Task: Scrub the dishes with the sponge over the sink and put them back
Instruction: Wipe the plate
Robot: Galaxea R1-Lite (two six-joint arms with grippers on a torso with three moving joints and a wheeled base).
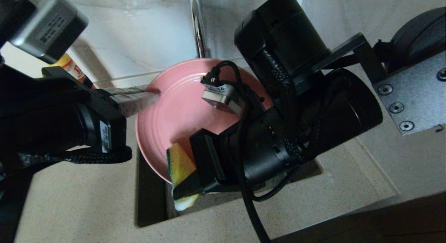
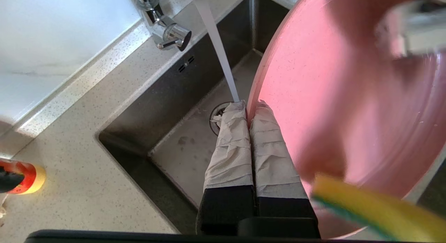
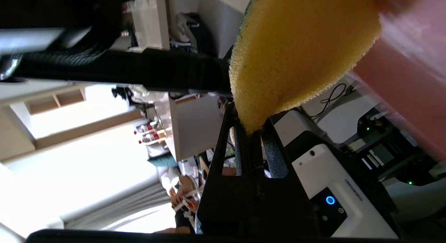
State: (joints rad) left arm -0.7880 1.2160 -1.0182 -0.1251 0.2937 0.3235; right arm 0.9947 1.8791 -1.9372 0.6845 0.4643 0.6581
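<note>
The left gripper (image 2: 249, 108), fingers clamped on its left rim, tilts the round ringed pink plate (image 1: 181, 110) over the dark steel sink (image 2: 181, 107); the right gripper (image 3: 252, 131), fingers pinching the yellow green-backed sponge (image 1: 179, 166), sits at the plate's near edge.

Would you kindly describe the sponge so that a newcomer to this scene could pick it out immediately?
Start at the dark steel sink set in the speckled counter; the pink plate is held tilted above it. At the plate's lower rim, the right tool is shut on the sponge. It is the only soft yellow block, with a thin green layer on one face.
</note>
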